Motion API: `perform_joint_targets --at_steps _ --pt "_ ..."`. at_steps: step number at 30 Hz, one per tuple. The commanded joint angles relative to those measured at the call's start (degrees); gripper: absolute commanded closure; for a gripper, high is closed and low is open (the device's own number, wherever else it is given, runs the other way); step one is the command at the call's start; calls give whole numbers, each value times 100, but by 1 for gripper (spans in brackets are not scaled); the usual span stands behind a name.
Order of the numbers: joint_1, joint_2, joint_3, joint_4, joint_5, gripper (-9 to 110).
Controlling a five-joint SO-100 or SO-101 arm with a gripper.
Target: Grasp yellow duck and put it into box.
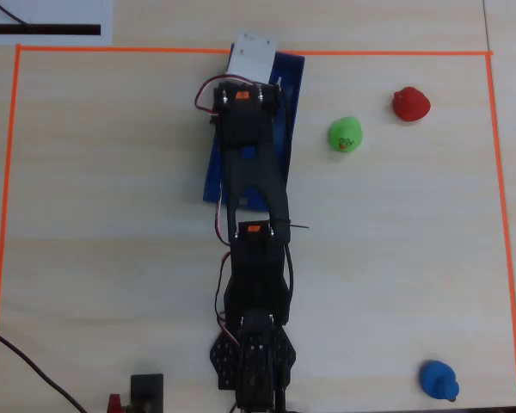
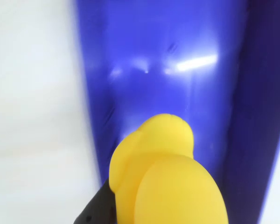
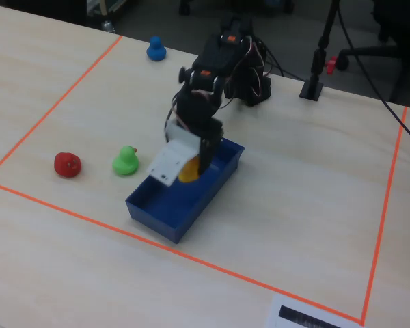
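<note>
The yellow duck (image 2: 168,177) fills the lower middle of the wrist view, with a black finger (image 2: 100,210) against its left side. Behind it is the glossy floor of the dark blue box (image 2: 168,70). In the fixed view my gripper (image 3: 190,169) is shut on the yellow duck (image 3: 186,172) and holds it low over the middle of the box (image 3: 150,208), inside its walls. In the overhead view the arm covers the duck, and only parts of the box (image 1: 294,82) show beside the arm.
A green duck (image 1: 345,135) and a red duck (image 1: 410,104) sit on the table right of the box in the overhead view. A blue duck (image 1: 438,379) sits at the lower right. Orange tape (image 1: 370,53) outlines the work area.
</note>
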Motion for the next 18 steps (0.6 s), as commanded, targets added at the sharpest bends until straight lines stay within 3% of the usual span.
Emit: perform_joint_targets --at_steps 1,5,12,16,18 --pt "360 -879 -1336 -62 -281 92" --pt "659 -1213 -1767 -167 -747 81" --pt "1020 -835 -1740 -773 -1556 80" --pt "1134 35 -1063 -1784 -1468 84" --pt "1169 756 -527 -2382 -1336 96"
